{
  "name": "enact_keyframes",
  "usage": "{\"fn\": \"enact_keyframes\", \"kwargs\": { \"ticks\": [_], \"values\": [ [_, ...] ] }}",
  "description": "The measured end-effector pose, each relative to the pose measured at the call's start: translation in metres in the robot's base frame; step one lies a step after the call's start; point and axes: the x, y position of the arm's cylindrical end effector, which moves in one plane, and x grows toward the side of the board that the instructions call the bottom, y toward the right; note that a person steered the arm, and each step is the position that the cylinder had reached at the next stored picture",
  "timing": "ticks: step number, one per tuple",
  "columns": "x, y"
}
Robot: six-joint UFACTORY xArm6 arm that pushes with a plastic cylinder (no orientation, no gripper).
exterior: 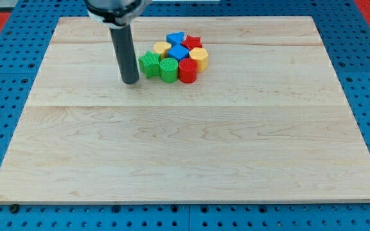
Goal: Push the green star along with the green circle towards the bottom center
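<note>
The green star (149, 63) and the green circle (169, 69) sit side by side at the front left of a tight cluster of blocks near the view's top centre. The star is on the left and touches the circle. My tip (130, 81) rests on the board just left of the green star, a small gap apart from it. The dark rod rises from there to the view's top edge.
Behind and right of the green blocks are a red cylinder (187, 70), a blue cube (179, 52), a yellow block (162, 49), a blue triangle-like block (175, 38), a red star (193, 43) and a yellow block (200, 58). The wooden board (185, 154) lies on a blue pegboard.
</note>
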Motion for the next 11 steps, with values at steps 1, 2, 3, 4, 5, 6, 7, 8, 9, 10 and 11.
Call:
{"fn": "enact_keyframes", "kwargs": {
  "ticks": [1,2,3,4,5,6,7,8,9,10,11],
  "values": [
    [-0.016,-0.019],
    [-0.031,-0.019],
    [-0.044,0.004],
    [-0.045,0.024],
    [-0.034,0.057],
    [-0.006,0.096],
    [0.028,0.119],
    [0.046,0.12],
    [0.068,0.12],
    [0.102,0.12],
    [0.129,0.12]
  ]
}}
